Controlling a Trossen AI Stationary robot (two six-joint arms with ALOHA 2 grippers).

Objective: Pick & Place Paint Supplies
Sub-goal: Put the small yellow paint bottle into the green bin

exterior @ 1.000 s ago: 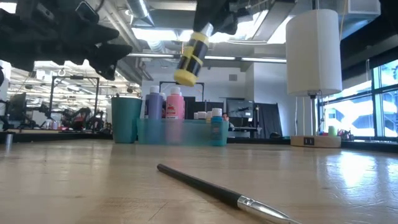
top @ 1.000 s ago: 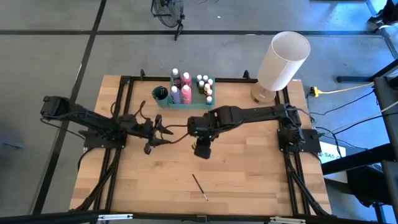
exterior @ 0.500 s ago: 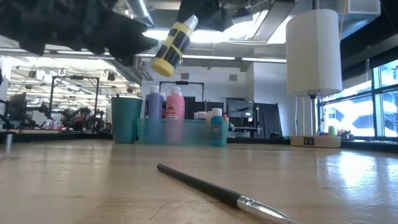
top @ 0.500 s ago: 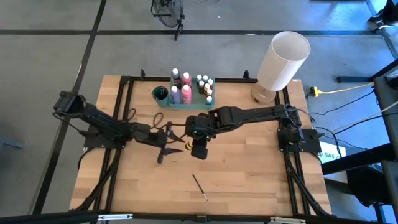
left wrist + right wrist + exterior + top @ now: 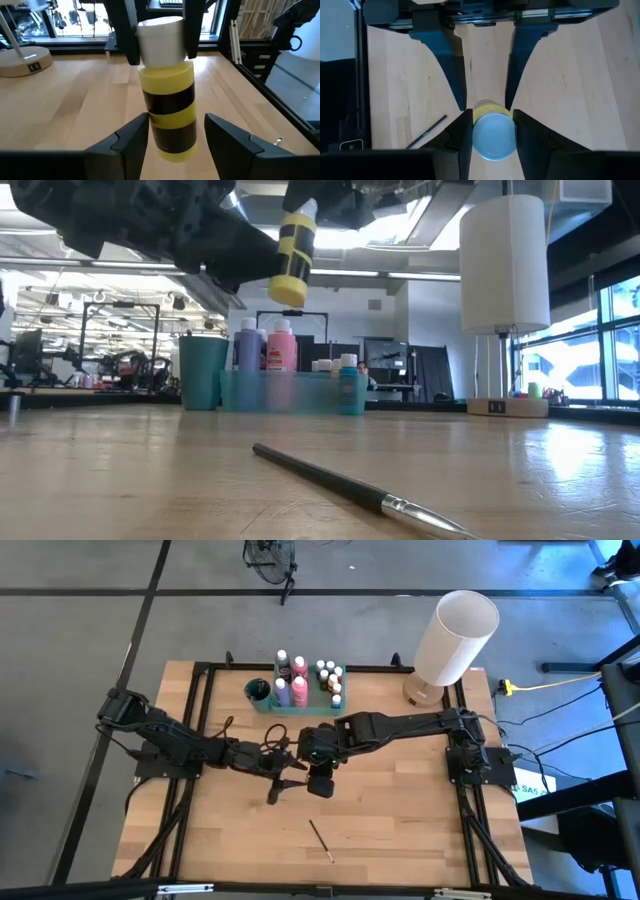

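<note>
A yellow paint bottle (image 5: 169, 107) with a black band and a white cap hangs in the air over the middle of the table, my right gripper (image 5: 492, 134) shut on it. My left gripper (image 5: 175, 131) has come level from the table's left. It is open, one finger on either side of the bottle's lower body; I cannot tell whether they touch it. In the low view the bottle (image 5: 291, 258) hangs high above the wood. A thin dark paintbrush (image 5: 321, 840) lies flat on the table nearer the front edge. My right gripper pinches the bottle's white cap (image 5: 160, 36) between its two fingers (image 5: 461, 131). They slant steeply down from above. The bottle hangs below them, nearly upright and base down, well clear of the table.
A translucent green tray (image 5: 341, 669) holding several paint bottles stands at the back middle, a teal cup (image 5: 258, 692) at its left. A big white lamp (image 5: 455, 635) stands at the back right. Bare wood lies around the paintbrush (image 5: 350, 485).
My left gripper has moved toward the table's right and a little nearer the front edge, up to the hanging bottle, and its open fingers now flank it. The bottle, tilted in my right gripper before, has swung to nearly upright while that gripper stayed in place.
</note>
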